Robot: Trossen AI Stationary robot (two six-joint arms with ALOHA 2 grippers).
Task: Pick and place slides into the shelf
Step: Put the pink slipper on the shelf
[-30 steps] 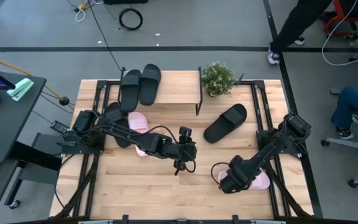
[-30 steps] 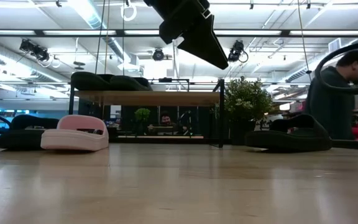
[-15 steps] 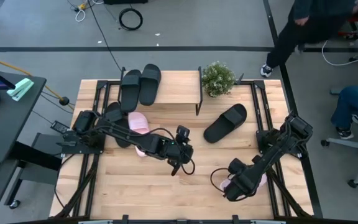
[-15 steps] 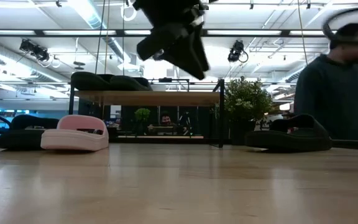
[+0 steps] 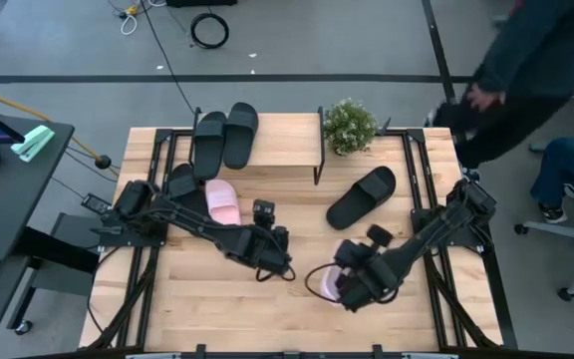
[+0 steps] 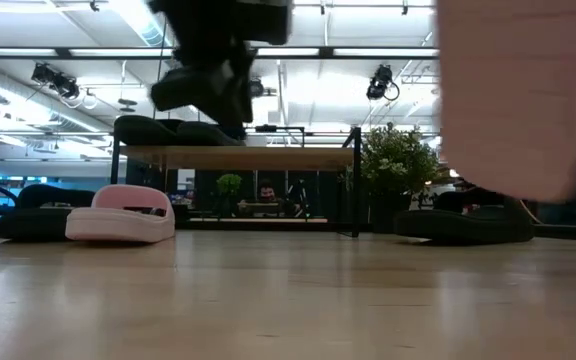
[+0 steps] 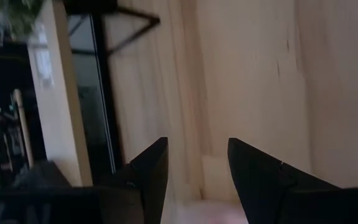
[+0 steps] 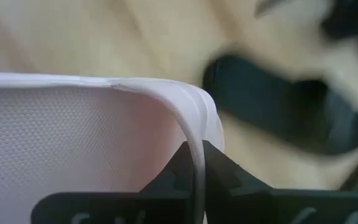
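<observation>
My right gripper (image 5: 341, 286) hangs over the near middle of the table, shut on a pale pink slide (image 5: 320, 282). That slide fills the upper right of the low view (image 6: 518, 90). My left gripper (image 5: 268, 222) hovers open just left of it and holds nothing (image 7: 194, 168). A second pink slide (image 5: 222, 202) lies sole-down near the shelf (image 5: 287, 150). Two black slides (image 5: 225, 138) lie on the shelf's wooden top board. Another black slide (image 5: 362, 196) lies on the table right of the shelf. One more black slide sits partly hidden under my left arm. My right gripper pinches a thin curved edge of the pink slide (image 8: 197, 152) between its two fingers. The slide is lifted clear of the table and sticks out from the fingers toward the table's left.
A small green potted plant (image 5: 350, 126) stands at the shelf's right end. Bare wood lies along the table's near edge (image 5: 217, 319). A person (image 5: 526, 70) moves beyond the far right corner, and another sits at the right (image 5: 571, 175).
My right gripper has raised the pink slide off the near right part of the table and carried it toward the table's left, into the low view. My left gripper has drifted toward the table's left.
</observation>
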